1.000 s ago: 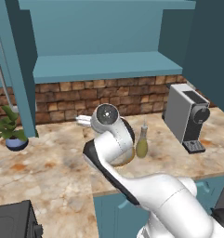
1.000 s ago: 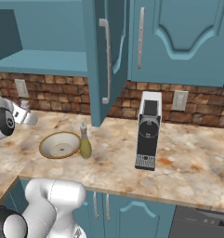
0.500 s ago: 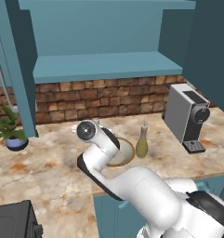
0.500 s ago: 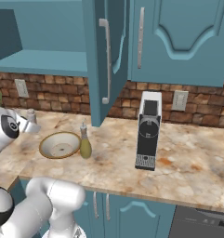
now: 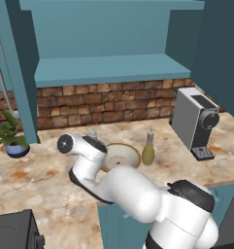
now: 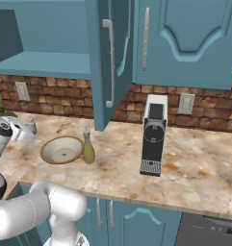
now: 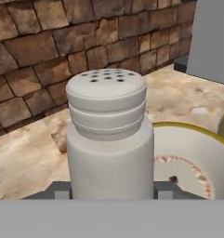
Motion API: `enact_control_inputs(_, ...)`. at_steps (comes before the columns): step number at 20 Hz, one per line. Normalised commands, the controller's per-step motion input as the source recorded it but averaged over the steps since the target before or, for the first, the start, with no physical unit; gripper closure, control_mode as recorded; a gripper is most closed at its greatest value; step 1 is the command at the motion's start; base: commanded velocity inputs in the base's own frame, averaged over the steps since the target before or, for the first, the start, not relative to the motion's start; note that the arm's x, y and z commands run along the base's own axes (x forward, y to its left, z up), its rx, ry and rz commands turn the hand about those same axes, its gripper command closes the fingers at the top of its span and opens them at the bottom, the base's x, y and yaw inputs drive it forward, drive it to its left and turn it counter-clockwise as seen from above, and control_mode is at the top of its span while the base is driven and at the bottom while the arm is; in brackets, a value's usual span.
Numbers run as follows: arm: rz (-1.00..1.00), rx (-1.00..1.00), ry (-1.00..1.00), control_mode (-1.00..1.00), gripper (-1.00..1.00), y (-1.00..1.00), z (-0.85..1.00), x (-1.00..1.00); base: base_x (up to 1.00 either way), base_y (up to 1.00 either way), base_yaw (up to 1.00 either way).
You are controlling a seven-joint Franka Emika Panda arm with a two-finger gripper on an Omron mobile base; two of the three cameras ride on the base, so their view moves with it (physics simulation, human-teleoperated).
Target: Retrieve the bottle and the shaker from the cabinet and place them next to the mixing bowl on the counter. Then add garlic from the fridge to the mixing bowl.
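My gripper (image 7: 111,191) is shut on the shaker (image 7: 107,130), a grey-white cylinder with a holed cap, upright between the fingertips (image 7: 61,190). It is held low over the counter (image 5: 45,185), just left of the mixing bowl (image 5: 122,156); I cannot tell whether it touches the worktop. In the right base view the shaker (image 6: 31,126) is left of the mixing bowl (image 6: 62,149). The bottle (image 5: 148,149) with olive-yellow liquid stands upright at the bowl's right side. The cabinet (image 5: 108,68) above is open, its shelf bare. The garlic and the fridge are out of view.
A grey coffee machine (image 5: 198,121) stands on the counter to the right of the bottle. A potted plant (image 5: 11,140) sits at the far left by the brick wall. The open cabinet door (image 6: 110,62) hangs above the bottle. A black appliance (image 5: 14,233) is at the lower left.
The hand has swung left and down with the shaker, still over the counter on the bowl's left. The bowl and bottle have not moved.
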Motion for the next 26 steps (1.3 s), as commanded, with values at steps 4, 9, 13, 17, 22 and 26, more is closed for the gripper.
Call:
enact_control_inputs(4, -0.20, 0.00, 0.02, -1.00, 1.00, 0.04, -0.58, 0.06, 0.00, 0.00, 0.00)
enact_control_inputs(9, -0.16, 0.00, 0.07, -1.00, 1.00, 0.00, -0.37, 0.04, 0.00, 0.00, 0.00)
enact_control_inputs(13, -0.01, 0.00, 0.03, -1.00, 1.00, 0.18, -0.16, 0.00, 0.00, 0.00, 0.00)
enact_control_inputs(17, -0.03, -0.04, 0.00, -1.00, 1.00, 0.17, -0.28, 0.00, 0.00, 0.00, 0.00)
enact_control_inputs(22, -0.04, -0.04, 0.00, -1.00, 1.00, 0.02, -0.40, 0.00, 0.00, 0.00, 0.00)
enact_control_inputs(26, -0.03, -0.04, 0.00, -1.00, 1.00, 0.00, -0.34, 0.00, 0.00, 0.00, 0.00)
